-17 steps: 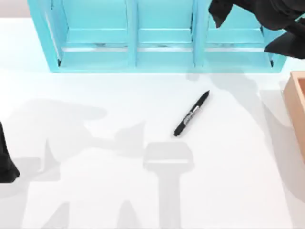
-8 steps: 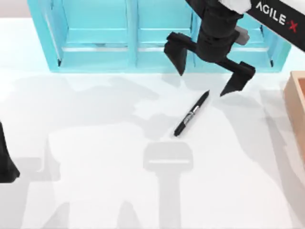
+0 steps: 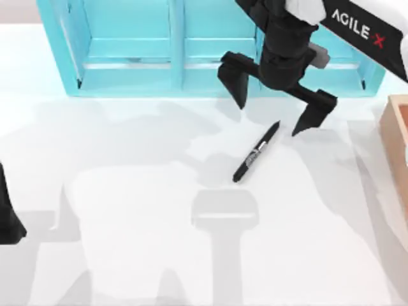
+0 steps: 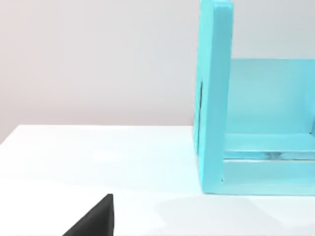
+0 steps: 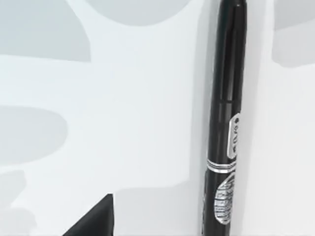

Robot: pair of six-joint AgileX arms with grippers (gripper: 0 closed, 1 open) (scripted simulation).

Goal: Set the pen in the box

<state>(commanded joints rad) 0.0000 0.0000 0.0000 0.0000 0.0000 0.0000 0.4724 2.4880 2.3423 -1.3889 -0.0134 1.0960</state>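
The slim black pen with a white-grey label band lies slantwise on the white table near the middle, and it runs lengthwise through the right wrist view. My right gripper hangs open above the pen's upper end, one finger on the left and the other on the right, with nothing between them. The tan-orange box shows partly at the table's right edge. My left arm is parked at the left edge.
A large teal three-compartment shelf unit stands along the back of the table, just behind my right gripper; its end wall shows in the left wrist view. Open white tabletop lies in front of the pen.
My right arm came in from the back right corner and now hangs open over the pen's upper end; in the last half second it shifted slightly. The pen has not moved.
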